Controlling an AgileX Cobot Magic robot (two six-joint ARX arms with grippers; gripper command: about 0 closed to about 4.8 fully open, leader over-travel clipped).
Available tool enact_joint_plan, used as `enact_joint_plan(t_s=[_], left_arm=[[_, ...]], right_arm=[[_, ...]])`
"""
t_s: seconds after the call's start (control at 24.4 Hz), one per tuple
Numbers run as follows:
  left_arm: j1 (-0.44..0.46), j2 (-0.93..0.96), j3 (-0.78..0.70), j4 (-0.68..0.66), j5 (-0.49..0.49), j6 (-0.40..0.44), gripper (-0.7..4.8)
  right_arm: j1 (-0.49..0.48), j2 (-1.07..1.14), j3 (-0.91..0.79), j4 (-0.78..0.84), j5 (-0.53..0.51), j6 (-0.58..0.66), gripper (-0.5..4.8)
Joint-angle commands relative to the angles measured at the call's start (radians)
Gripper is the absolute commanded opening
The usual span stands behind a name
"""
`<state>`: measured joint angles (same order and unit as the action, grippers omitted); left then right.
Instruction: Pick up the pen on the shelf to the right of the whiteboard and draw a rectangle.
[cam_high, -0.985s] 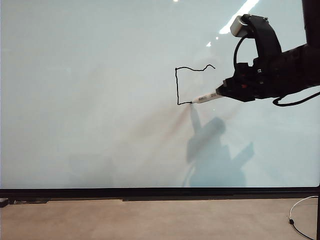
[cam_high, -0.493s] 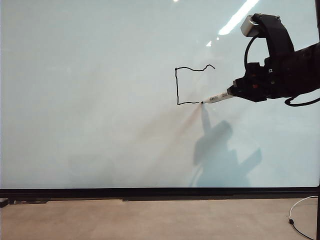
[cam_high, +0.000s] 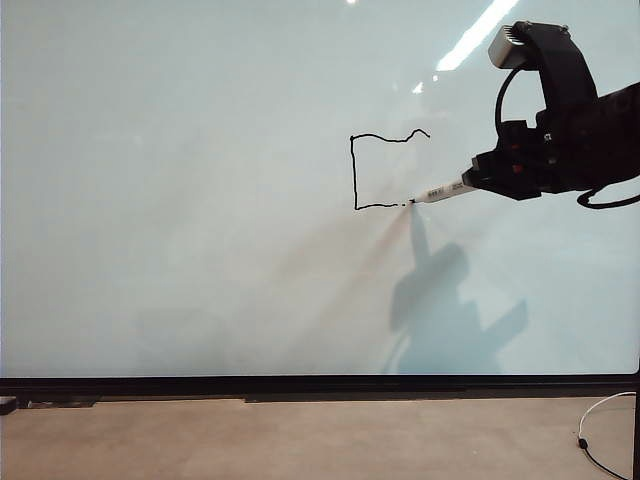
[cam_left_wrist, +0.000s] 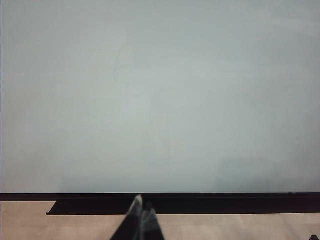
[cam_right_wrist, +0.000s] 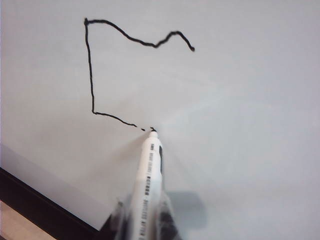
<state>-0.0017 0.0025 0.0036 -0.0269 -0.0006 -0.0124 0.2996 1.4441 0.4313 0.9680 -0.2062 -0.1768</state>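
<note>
While the glossy, pale grey-white whiteboard fills the exterior view with ceiling light streaks mirrored near its top, the right gripper reaches in from the right edge, a bulky matte-black shape with a looped cable and a grey camera block above it. It's pinching the pen, a slim white cylinder with small dark print, tilted slightly down toward its black tip, which sits at the board right where the ink ends. And there's the rectangle, only part closed: a wavy top line, a fairly straight left side, a short bottom stroke breaking into dashes by the tip, and the right side open. A soft dark shadow of the arm falls on the board below, and a thin black frame edge runs along the bottom above a tan, matte surface. Over to the left wrist view: the left gripper peeks in at the frame's edge, its dark fingers pressed together with nothing between them, in front of a bare stretch of board and its black frame. Now the right wrist view: the pen barrel rises from between the clamped fingers, smooth white plastic with a barcode-like strip, tip just beside the last dash of the wobbly black outline.
</note>
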Motion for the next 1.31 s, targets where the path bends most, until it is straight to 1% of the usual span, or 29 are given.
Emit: enact_joint_plan(t_s=[0.04, 0.41, 0.9, 1.31], left_arm=[[0.0, 0.001, 0.003, 0.006, 0.004, 0.005, -0.05], [0.0, 0.001, 0.003, 0.006, 0.004, 0.005, -0.04], [0.0, 0.001, 0.003, 0.006, 0.004, 0.005, -0.05], [0.0, 0.001, 0.003, 0.006, 0.004, 0.005, -0.04]], right_arm=[[-0.001, -0.006, 0.0, 0.008, 0.004, -0.002, -0.06], [-0.002, -0.006, 0.0, 0.008, 0.029, -0.003, -0.06], [-0.017, -0.007, 0.0, 0.007, 0.032, -0.003, -0.06], [-0.03, -0.046, -0.021, 0.005, 0.051, -0.007, -0.06]])
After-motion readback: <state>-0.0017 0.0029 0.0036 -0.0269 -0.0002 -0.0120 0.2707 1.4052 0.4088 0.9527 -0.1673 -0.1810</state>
